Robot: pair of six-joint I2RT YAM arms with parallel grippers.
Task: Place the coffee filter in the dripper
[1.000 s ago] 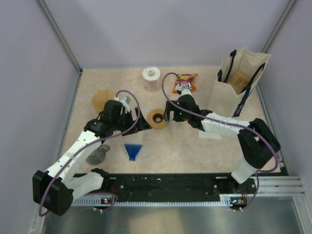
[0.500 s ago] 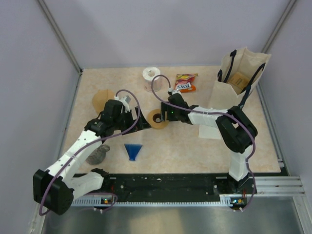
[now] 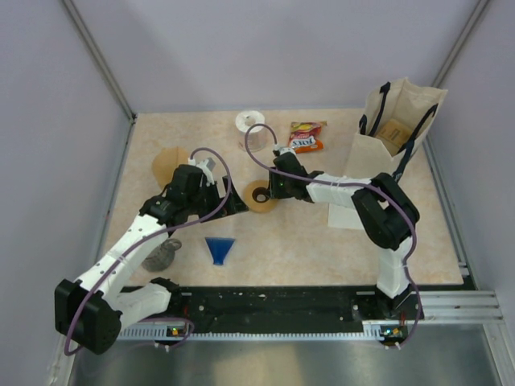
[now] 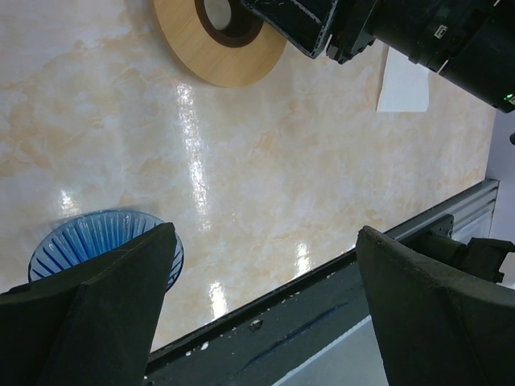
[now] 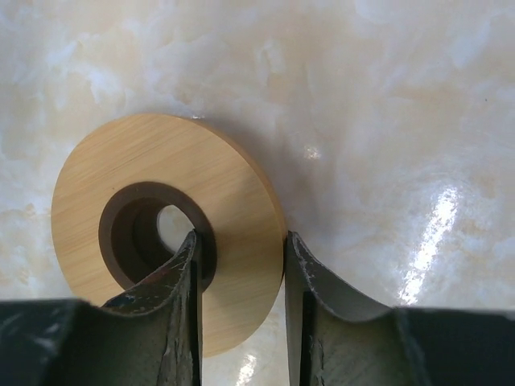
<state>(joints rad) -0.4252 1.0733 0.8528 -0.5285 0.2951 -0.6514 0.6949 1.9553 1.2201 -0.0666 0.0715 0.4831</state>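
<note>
The brown paper coffee filter (image 3: 167, 163) lies at the back left of the table. The blue ribbed dripper (image 3: 219, 248) lies near the front, also low left in the left wrist view (image 4: 88, 241). A wooden ring (image 3: 259, 197) sits mid-table. My right gripper (image 3: 268, 190) is down on it. In the right wrist view the gripper (image 5: 240, 235) has one finger in the ring's hole and the other against its outer rim, shut on the ring's band (image 5: 121, 169). My left gripper (image 3: 233, 205) hovers wide open left of the ring, holding nothing (image 4: 264, 227).
A paper roll (image 3: 250, 122) and a red snack packet (image 3: 306, 137) lie at the back. A paper bag (image 3: 394, 133) stands at the back right with a white sheet (image 3: 346, 219) in front of it. A grey object (image 3: 161, 256) lies near the left arm.
My right arm has reached left onto the wooden ring and its jaws have narrowed from wide to closed around the ring's band. The left arm has stayed put.
</note>
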